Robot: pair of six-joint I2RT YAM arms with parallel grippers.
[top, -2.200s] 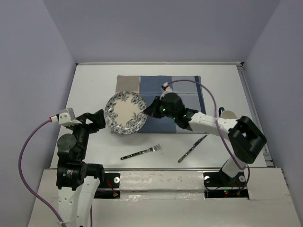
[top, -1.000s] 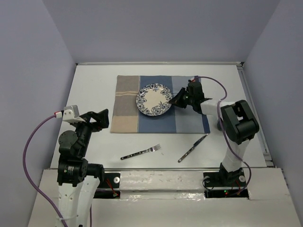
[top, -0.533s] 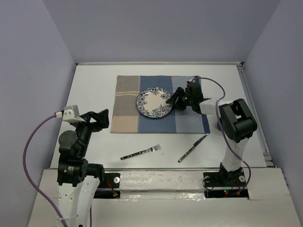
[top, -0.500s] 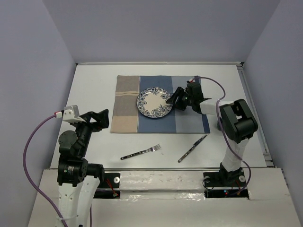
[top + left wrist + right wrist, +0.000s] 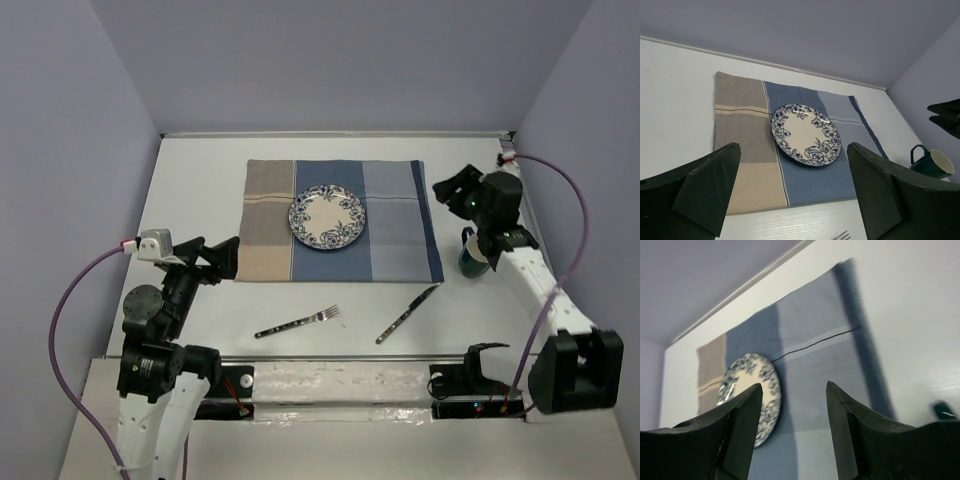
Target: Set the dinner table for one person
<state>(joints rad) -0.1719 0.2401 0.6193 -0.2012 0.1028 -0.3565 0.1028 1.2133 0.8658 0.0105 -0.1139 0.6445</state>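
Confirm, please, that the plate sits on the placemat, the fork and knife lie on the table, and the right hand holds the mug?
Not quite: the right wrist view shows the right hand open and empty; the mug stands free on the table. The plate, fork and knife are as you say.

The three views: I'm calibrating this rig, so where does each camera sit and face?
Top external: above, behind the bases, looking down at the table; left arm, right arm show.
Left wrist: on left arm, facing forward over the placemat; open jaws below.
Right wrist: on right arm, facing left across the placemat; open jaws below.
All share the plate.
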